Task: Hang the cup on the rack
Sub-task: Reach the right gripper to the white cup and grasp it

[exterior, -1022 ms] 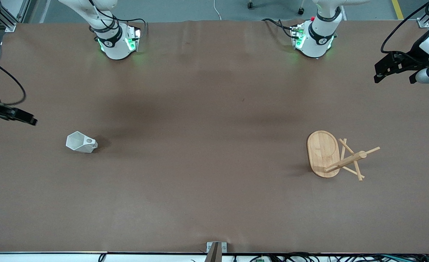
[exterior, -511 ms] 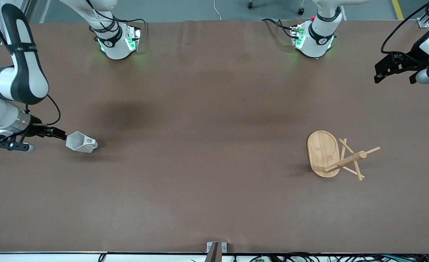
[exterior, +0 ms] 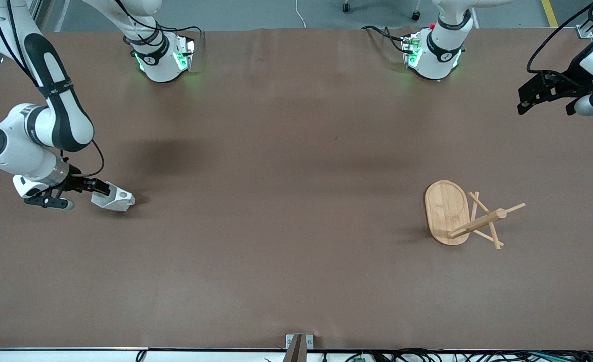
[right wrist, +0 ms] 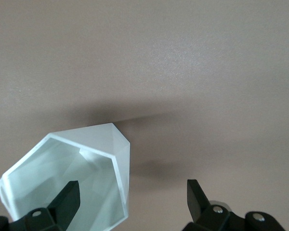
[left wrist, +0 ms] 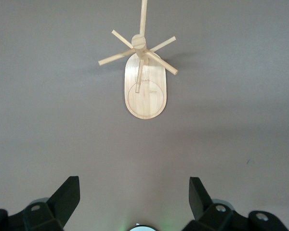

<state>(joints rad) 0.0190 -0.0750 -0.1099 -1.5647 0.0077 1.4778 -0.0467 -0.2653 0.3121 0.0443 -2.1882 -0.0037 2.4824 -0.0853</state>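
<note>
Inspector: State the main risk.

Assessor: The right gripper (exterior: 96, 187) is low at the open mouth of the cup (exterior: 115, 199), which stands upright at the right arm's end of the table. In the right wrist view one finger (right wrist: 67, 199) sits inside the rim and the other outside the wall. The fingers are spread wide and grip nothing. If they close off-centre on the angled facets, my judgement is the cup may twist or skid away.

Inspector: Any second risk?

Assessor: The rack (exterior: 464, 216) stands well apart from this gripper, at the left arm's end. A loose pinch could shift the cup in transit and spoil alignment of the handle hole with a thin peg.

Inspector: Arm poses?

Assessor: The right arm is bent down, wrist pointing straight down at the table. The left arm waits; the left gripper (left wrist: 134, 192) hangs wide open and empty, raised, with the rack in its camera's sight.
</note>
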